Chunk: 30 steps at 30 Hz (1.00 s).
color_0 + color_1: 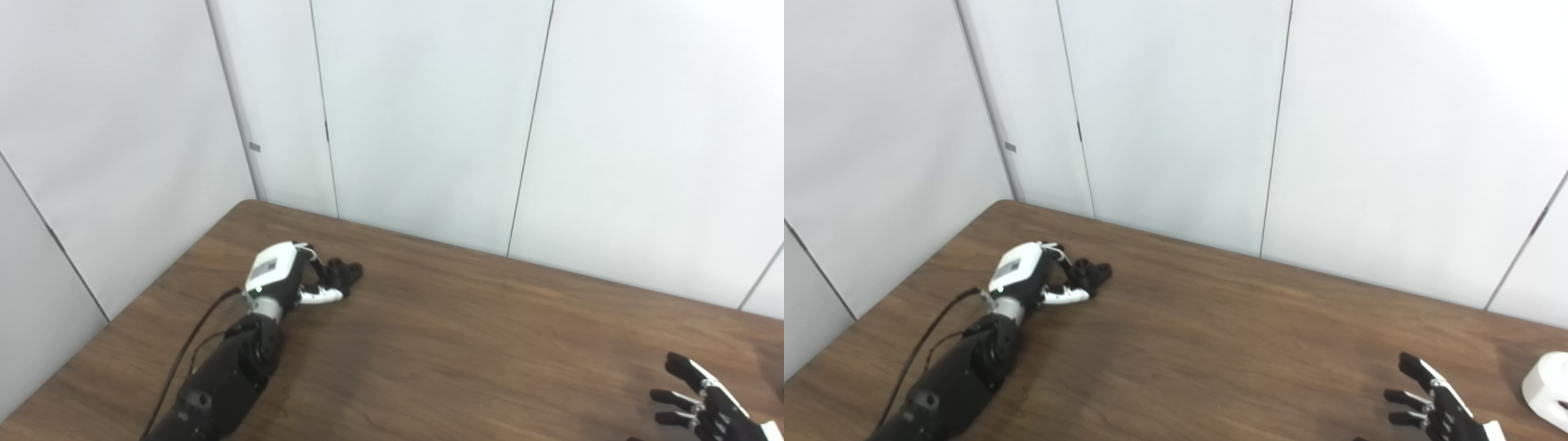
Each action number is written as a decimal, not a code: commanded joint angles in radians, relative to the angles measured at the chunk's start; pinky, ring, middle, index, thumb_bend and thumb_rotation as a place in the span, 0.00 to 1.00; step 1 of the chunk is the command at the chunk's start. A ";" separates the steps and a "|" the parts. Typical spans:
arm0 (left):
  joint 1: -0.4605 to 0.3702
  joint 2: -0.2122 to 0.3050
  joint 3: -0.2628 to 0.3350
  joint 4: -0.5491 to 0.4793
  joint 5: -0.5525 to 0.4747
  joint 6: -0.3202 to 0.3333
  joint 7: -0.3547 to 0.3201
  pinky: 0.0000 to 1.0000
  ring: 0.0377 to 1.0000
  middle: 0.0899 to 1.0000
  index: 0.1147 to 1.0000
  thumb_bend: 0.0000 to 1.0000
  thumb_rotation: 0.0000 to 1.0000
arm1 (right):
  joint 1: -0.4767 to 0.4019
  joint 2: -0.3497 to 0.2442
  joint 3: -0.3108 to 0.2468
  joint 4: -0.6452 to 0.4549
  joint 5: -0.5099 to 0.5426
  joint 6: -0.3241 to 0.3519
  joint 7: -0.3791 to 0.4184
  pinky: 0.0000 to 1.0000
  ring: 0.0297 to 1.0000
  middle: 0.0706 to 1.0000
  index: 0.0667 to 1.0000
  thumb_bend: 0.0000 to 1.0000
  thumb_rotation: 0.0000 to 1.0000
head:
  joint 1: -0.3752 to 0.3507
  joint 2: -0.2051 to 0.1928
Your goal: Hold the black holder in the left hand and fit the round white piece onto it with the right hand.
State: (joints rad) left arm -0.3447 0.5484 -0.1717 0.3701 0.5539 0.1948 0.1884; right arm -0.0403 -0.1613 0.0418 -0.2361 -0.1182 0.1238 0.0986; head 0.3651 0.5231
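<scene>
Right eye view showed the left hand point(1044, 278) curled round the small black holder point(1090, 272), wanting firmer seating, right hand point(1433, 407) splayed empty.

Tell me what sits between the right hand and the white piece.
Nothing: bare table separates the right hand from the white piece, shown only in the right eye view.
</scene>
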 commanded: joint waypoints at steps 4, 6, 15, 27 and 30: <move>0.040 -0.041 -0.079 -0.077 0.015 -0.125 -0.037 1.00 0.98 0.89 0.42 0.52 0.06 | -0.029 0.013 -0.001 -0.007 0.002 -0.064 -0.013 0.60 0.71 0.85 0.83 0.67 0.00 | -0.028 0.007; 0.050 -0.047 -0.094 -0.099 0.008 -0.165 -0.047 1.00 0.98 0.89 0.42 0.52 0.06 | -0.030 0.013 -0.001 0.001 -0.001 -0.076 -0.013 0.60 0.71 0.85 0.83 0.67 0.00 | -0.045 0.012; 0.100 -0.082 -0.187 -0.207 0.007 -0.312 -0.121 1.00 0.98 0.90 0.42 0.52 0.06 | -0.040 0.013 0.003 0.064 -0.026 -0.158 -0.021 0.59 0.70 0.84 0.82 0.70 0.00 | -0.129 0.039; 0.122 -0.127 -0.314 -0.257 0.045 -0.380 -0.248 0.97 0.98 0.90 0.42 0.52 0.06 | -0.057 0.019 -0.008 0.089 -0.018 -0.178 -0.029 0.59 0.69 0.83 0.82 0.71 0.03 | -0.228 0.068; 0.108 -0.129 -0.364 -0.211 0.077 -0.406 -0.258 0.96 0.99 0.91 0.42 0.52 0.06 | -0.064 0.013 -0.018 0.065 -0.026 -0.158 -0.037 0.58 0.69 0.84 0.82 0.70 0.04 | -0.264 0.074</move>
State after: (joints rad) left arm -0.2540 0.4366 -0.4562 0.1155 0.5696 -0.1699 0.0313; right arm -0.0675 -0.1461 0.0355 -0.1289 -0.1433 -0.0092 0.0772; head 0.0999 0.5967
